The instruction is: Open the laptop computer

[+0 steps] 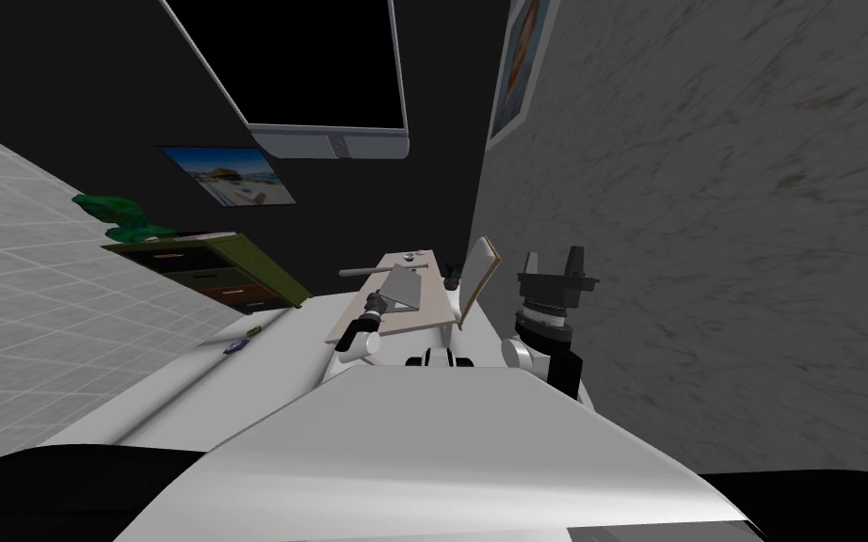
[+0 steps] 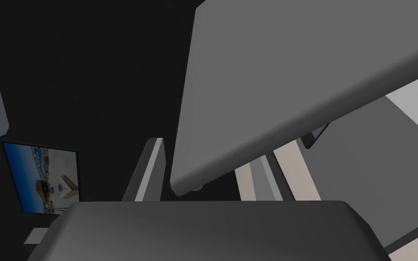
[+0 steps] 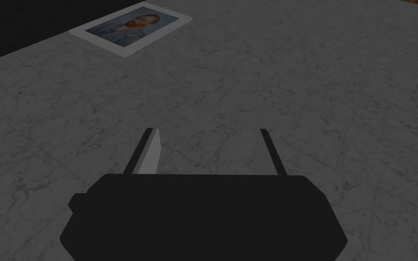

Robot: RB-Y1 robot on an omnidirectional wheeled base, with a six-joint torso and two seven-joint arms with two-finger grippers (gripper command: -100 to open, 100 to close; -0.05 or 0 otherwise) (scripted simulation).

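The grey laptop (image 1: pixel 406 285) lies on a beige desk (image 1: pixel 427 310) ahead of me, its lid lifted partway. In the left wrist view the lid (image 2: pixel 294 81) is a broad grey slab tilting up off the desk (image 2: pixel 301 174). My left gripper (image 1: pixel 382 303) is open around the lid's near corner. One finger (image 2: pixel 151 167) stands on the outer side of the lid, and the other finger (image 2: pixel 262 176) is partly hidden beneath it. The two stand wide apart, like an open pair. My right gripper (image 1: pixel 554 268) is raised beside the marbled wall, open and holding nothing, away from the desk.
A tan chair back (image 1: pixel 479 278) leans at the desk's right end. Small items (image 1: pixel 410 255) sit at the desk's far end. An olive drawer unit (image 1: pixel 225 268) with a green plant (image 1: pixel 112 209) stands to the left. A large dark screen (image 1: pixel 329 85) hangs above.
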